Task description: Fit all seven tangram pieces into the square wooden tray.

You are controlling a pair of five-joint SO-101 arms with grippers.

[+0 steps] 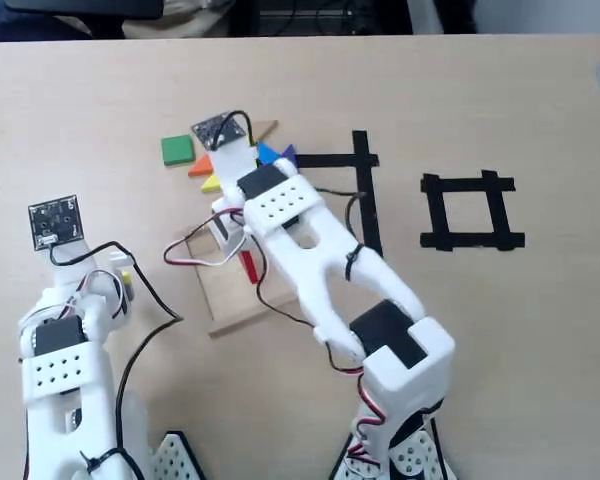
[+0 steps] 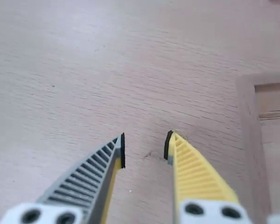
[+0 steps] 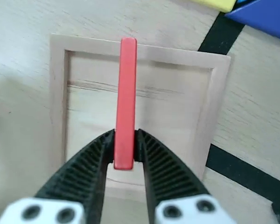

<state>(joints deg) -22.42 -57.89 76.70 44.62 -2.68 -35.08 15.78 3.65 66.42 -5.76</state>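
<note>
The square wooden tray (image 3: 59, 98) lies below my right gripper (image 3: 124, 150), which is shut on a red piece (image 3: 127, 93) held on edge over the tray's inside. In the high view the red piece (image 1: 248, 266) shows under the right arm, above the tray (image 1: 238, 312). Beyond the tray lie a green square (image 1: 177, 150), an orange piece (image 1: 200, 168), a yellow piece (image 1: 211, 183), a blue piece (image 1: 268, 153), a purple piece (image 1: 289, 155) and a pale wooden triangle (image 1: 267, 129). My left gripper (image 2: 145, 148) stands open over bare table beside the tray's corner (image 2: 248, 116).
Black tape forms a cross (image 1: 361, 170) and a square outline (image 1: 470, 212) right of the tray. A tape strip (image 3: 224, 25) runs past the tray's far corner. Cables trail from both arms across the table near the tray.
</note>
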